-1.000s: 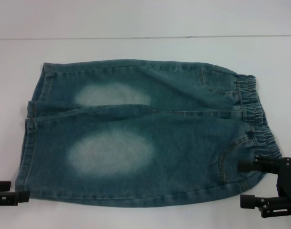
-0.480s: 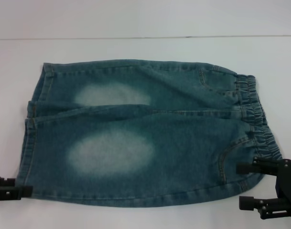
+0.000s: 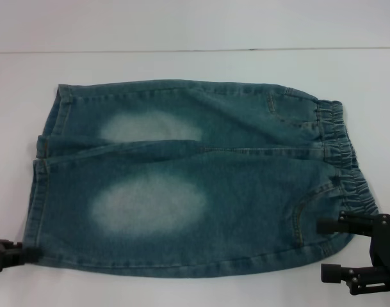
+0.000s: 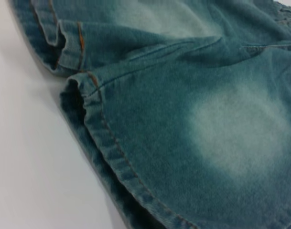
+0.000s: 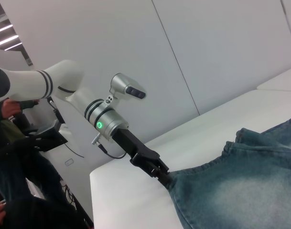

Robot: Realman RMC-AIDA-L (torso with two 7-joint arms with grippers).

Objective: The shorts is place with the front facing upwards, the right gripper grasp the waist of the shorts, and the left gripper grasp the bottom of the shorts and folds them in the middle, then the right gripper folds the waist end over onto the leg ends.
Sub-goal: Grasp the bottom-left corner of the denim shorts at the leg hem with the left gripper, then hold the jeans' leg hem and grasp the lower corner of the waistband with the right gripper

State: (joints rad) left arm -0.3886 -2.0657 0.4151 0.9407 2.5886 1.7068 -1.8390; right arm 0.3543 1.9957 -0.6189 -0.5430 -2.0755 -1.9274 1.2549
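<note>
While the shorts [image 3: 195, 179] lie flat and unfolded on the white table [image 3: 182, 64], you're at the grasping stage — no fold has been made.

Far left: the left gripper [image 3: 18, 253] sits at the near corner of the bottom [image 3: 36, 192], its tip touching the hem of the nearer leg. The right wrist view shows the left gripper [image 5: 165, 178] meeting that cloth corner, but I can't tell whether the jaws are pinching denim or only butting against it. The left wrist view shows the two stitched hems [image 4: 95, 126], lying flat with the nearer leg opening slightly gaping.

Middle: both pale patches face up, the crotch seam runs along the centre, and the far leg is partly tucked under the nearer one. Nothing is lifted off the table.

Right: the waist [image 3: 345, 160] is puckered and resting flat. The right gripper [image 3: 329, 249] is at its near corner with jaws spread — one finger [image 3: 332, 225] over the cloth edge, the other [image 3: 335, 271] off the cloth above bare table. It isn't gripping anything.

Remaining, in my judgement: close the right on the waist, confirm the left's grip on the bottom, then the middle fold, then waist over onto the leg ends. Essentially all the folding is ahead.
</note>
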